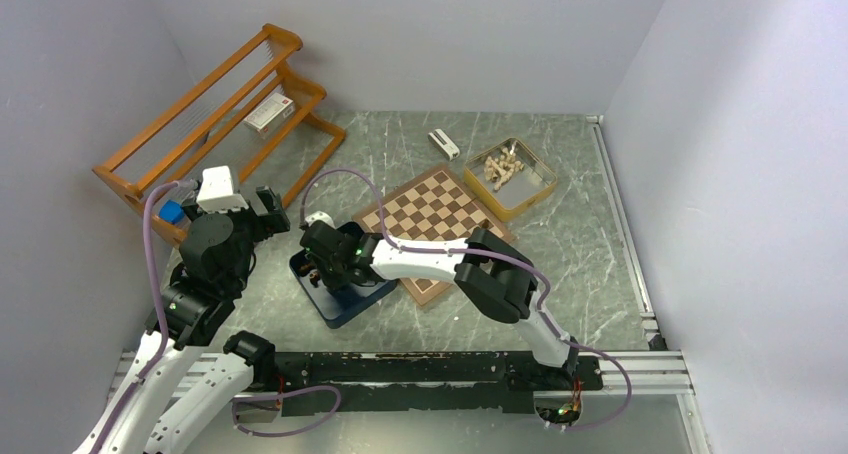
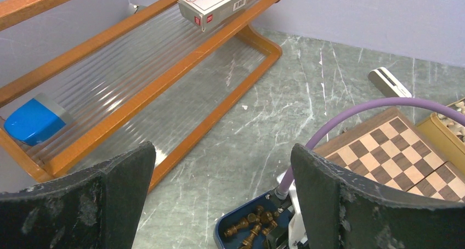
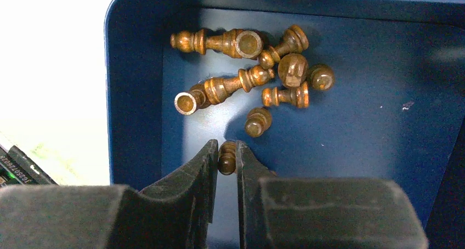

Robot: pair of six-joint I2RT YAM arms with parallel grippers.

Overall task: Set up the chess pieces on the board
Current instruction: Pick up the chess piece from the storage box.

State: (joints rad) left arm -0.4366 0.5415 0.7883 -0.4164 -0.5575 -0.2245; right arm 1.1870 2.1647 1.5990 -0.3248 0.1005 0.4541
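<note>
Right gripper [image 3: 226, 151] pinching probable pawn [image 3: 227, 159], carton [image 2: 214, 2] illegible

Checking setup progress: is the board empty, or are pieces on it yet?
Not empty: the board shows a dark piece near its right edge from above; the right arm hides its near corner. Other dark pieces lie in the blue box.
</note>
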